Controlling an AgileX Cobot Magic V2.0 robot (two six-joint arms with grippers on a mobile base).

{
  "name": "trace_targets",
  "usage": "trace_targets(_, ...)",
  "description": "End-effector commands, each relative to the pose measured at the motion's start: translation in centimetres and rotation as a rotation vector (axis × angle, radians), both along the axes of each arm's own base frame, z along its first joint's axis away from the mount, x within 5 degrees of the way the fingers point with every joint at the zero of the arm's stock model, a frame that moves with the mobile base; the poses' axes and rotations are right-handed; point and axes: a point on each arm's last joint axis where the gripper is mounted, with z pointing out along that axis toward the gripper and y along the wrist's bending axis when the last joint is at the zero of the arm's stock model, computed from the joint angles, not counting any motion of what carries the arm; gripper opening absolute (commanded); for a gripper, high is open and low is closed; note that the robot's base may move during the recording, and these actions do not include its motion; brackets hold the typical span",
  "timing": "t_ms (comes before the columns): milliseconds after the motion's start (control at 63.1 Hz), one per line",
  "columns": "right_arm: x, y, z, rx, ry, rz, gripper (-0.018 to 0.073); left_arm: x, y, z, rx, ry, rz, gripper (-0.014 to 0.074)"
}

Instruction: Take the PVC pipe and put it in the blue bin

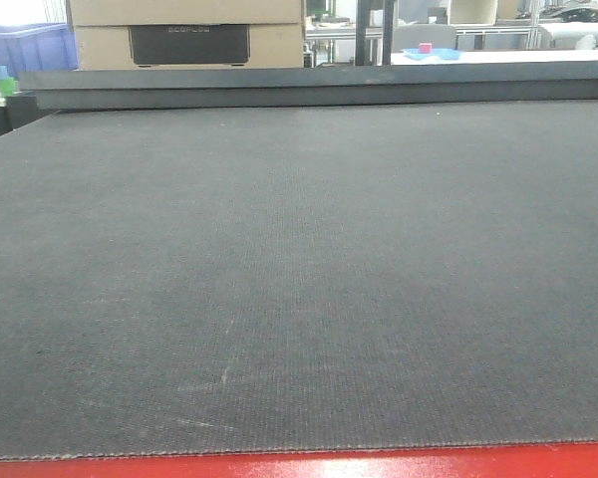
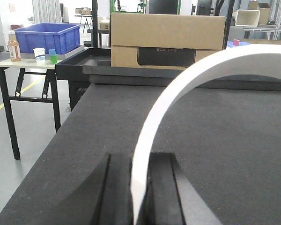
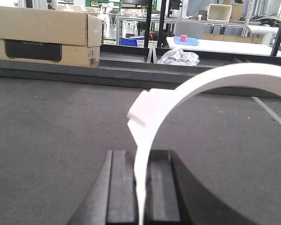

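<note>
Front view: dark mat (image 1: 299, 279) over the table; cardboard box (image 1: 184, 35) at the far edge; blue bin (image 1: 25, 45) far left.

Wrist views only: both grippers.
- Left gripper (image 2: 140, 190): black fingers (image 2: 116, 192) pressed together on a white arc (image 2: 154, 123), possibly the PVC pipe; the arc rises from the jaws and curves right, above the mat.
- Right gripper (image 3: 140, 187): clamped likewise on a notched white arc (image 3: 178, 96).

Left wrist view: side table (image 2: 18, 63), beside the main table, carrying the blue bin, a brown bottle (image 2: 14, 46), a white cup (image 2: 39, 54) and small green and blue cups (image 2: 53, 56); the bin's contents are hidden from this angle.

Right wrist view: pink cube (image 3: 183, 37) on a shallow blue tray (image 3: 189, 42); crumpled clear bag (image 3: 179, 57) in front of it.
</note>
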Motion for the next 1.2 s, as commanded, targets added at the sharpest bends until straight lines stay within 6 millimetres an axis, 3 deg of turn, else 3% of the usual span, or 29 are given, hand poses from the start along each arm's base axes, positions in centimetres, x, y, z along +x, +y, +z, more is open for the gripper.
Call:
trace_targets(0, -0.04, -0.07, 0.17, -0.012, -0.025, -0.008, -0.0168, -0.08, -0.02, 0.20, 0.001, -0.026, -0.002, -0.0111)
trace_targets(1188, -0.04, -0.07, 0.17, -0.012, -0.025, -0.008, -0.0168, -0.08, -0.02, 0.20, 0.001, -0.026, -0.002, -0.0111)
